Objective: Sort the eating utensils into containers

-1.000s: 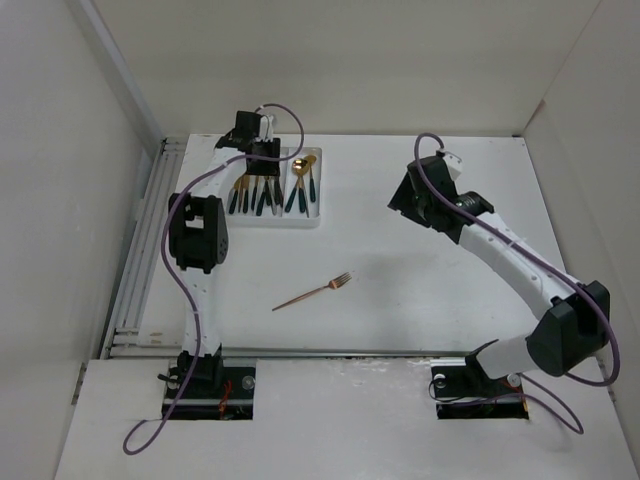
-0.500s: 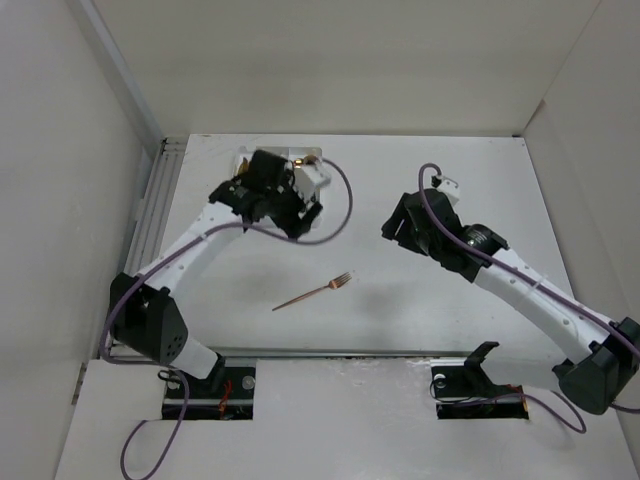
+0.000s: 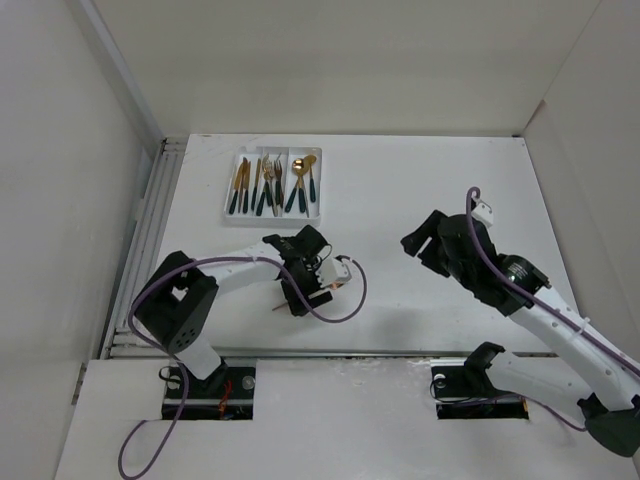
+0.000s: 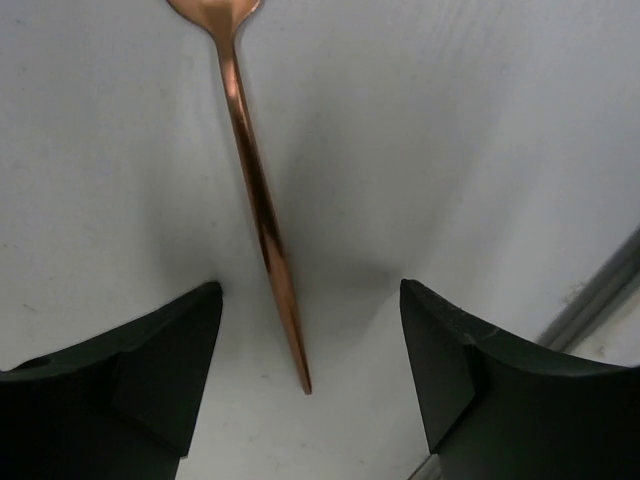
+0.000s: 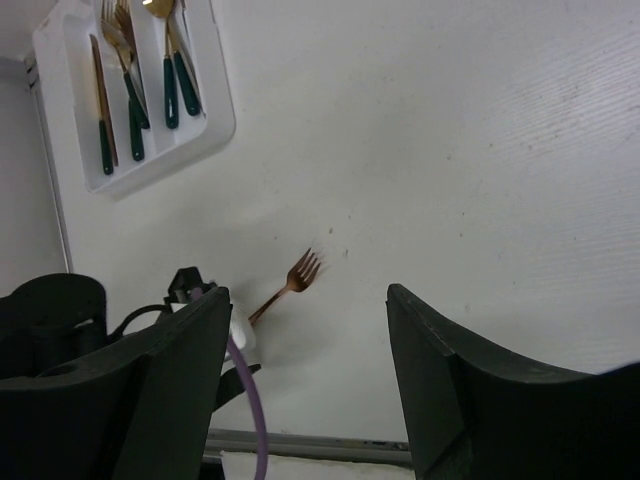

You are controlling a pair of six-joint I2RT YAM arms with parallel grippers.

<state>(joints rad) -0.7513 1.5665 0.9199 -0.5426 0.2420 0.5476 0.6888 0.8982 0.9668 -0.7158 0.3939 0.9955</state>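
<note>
A lone all-copper fork (image 4: 254, 190) lies flat on the white table, its head (image 5: 303, 268) pointing away from the left arm. My left gripper (image 4: 308, 292) hangs open low over its handle end, one finger on each side, touching nothing. From above, the handle tip (image 3: 276, 308) and a bit of the head peek out from under that gripper (image 3: 297, 299). My right gripper (image 3: 421, 243) stands open and empty above the table's right half, well apart from the fork. The white tray (image 3: 270, 217) at the back left holds several green-handled utensils (image 5: 135, 100) in its three compartments.
A metal rail (image 3: 140, 260) runs along the table's left side and near edge (image 4: 598, 300). White walls enclose the table on three sides. The left arm's purple cable (image 3: 345, 305) loops beside the fork.
The left arm has swung from the tray down to the fork near the front. The right arm has drawn back toward the near right.
</note>
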